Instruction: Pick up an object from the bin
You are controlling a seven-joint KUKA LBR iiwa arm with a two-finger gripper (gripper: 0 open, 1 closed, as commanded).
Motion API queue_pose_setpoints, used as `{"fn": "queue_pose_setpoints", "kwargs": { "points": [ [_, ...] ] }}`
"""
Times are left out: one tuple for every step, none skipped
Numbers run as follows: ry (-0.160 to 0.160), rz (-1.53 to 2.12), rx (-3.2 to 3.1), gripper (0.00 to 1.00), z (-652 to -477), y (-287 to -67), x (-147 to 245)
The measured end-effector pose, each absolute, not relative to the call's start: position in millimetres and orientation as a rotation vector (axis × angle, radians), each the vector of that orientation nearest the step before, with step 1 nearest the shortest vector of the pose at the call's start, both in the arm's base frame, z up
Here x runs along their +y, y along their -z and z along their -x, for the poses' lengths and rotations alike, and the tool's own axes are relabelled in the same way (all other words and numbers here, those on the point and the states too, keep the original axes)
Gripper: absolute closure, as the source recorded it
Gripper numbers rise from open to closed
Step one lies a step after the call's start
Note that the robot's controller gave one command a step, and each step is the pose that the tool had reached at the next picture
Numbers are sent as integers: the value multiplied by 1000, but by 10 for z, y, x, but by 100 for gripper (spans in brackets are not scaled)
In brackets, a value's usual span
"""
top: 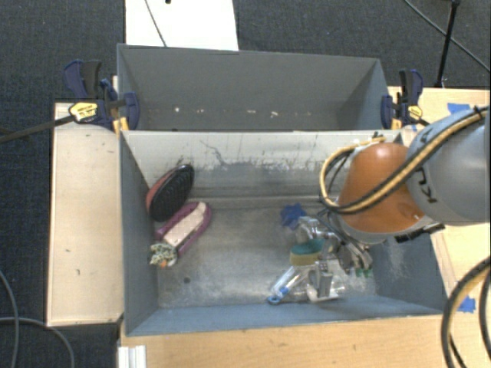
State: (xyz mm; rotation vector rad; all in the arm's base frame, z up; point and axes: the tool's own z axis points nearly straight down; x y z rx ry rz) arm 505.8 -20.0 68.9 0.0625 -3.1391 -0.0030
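- The arm is seen reaching into the grey metal bin from the right of the view, with its orange cover and looped cables above the bin's right half.
- The tool is found low over the floor of the bin, in the lower right part, close to the lower wall as seen in the view.
- How far the tool is open cannot be told, as it is mixed in with the things below it; no thing can be confirmed as gripped.
- A small cluster is noted directly at the tool. A teal and tan piece lies just to its upper left and appears to touch it.
- A clear tube with a blue tip lies tilted at the tool's lower left, near the lower wall.
- A blue scrap is recorded just above the cluster, apart from the tool.
- Which of these things sits under the tool is uncertain; the teal and tan piece is judged the nearest.
- On the left side of the bin, well apart from the tool, a black oval brush is seen leaning against the left wall.
- A pink bar lies just below the brush, tilted, with a small patterned lump at its lower end.
- The middle of the bin floor is observed to be scuffed and dusty.
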Motion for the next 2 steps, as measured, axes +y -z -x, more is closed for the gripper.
{"fn": "queue_pose_setpoints", "kwargs": {
  "points": [
    [3, -64, -3157, 100, -5106, -752, -187],
    [-1, -60, -3152, 100, -5090, -2482, -70]
  ]
}}
